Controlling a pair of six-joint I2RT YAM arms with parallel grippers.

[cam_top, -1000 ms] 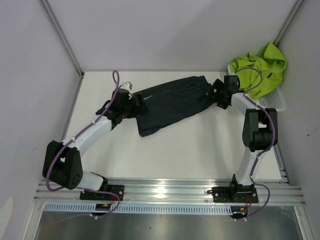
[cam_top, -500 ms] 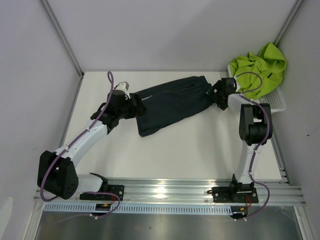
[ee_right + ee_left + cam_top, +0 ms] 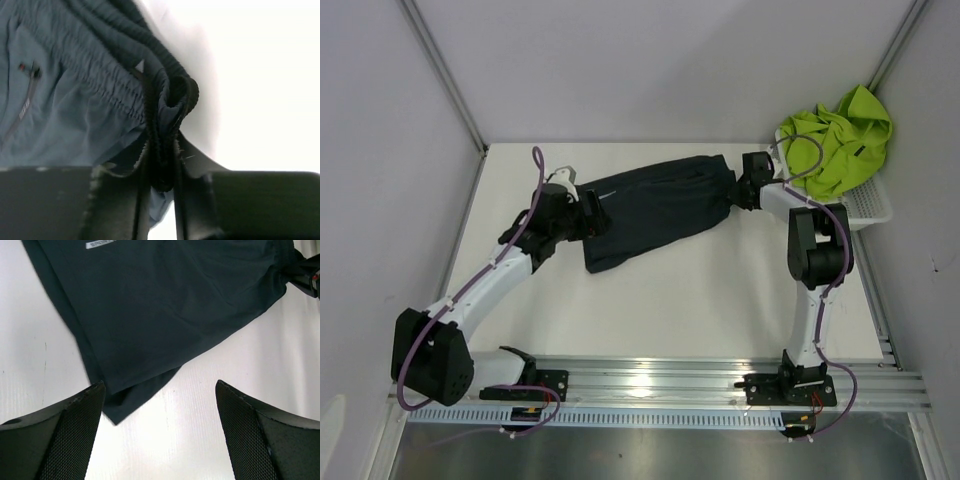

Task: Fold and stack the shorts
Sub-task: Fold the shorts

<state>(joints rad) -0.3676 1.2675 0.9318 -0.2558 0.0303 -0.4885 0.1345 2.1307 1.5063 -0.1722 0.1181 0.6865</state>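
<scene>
I work on a white table [image 3: 700, 290] with a matte top that shows faint fine ridges up close [image 3: 210, 415]. Plain pale grey walls close it in: one at the back [image 3: 660, 60], one on my left [image 3: 380, 150], one on my right [image 3: 935, 200]. A slim metal post runs along each back corner, left [image 3: 445, 75] and right [image 3: 900, 40]. At the near edge lies a ribbed aluminium rail [image 3: 660, 380] that catches a bright glare, then a slotted white strip [image 3: 650, 415] and a dull grey metal sheet [image 3: 650, 455]. The light is even and the shadows soft.
</scene>
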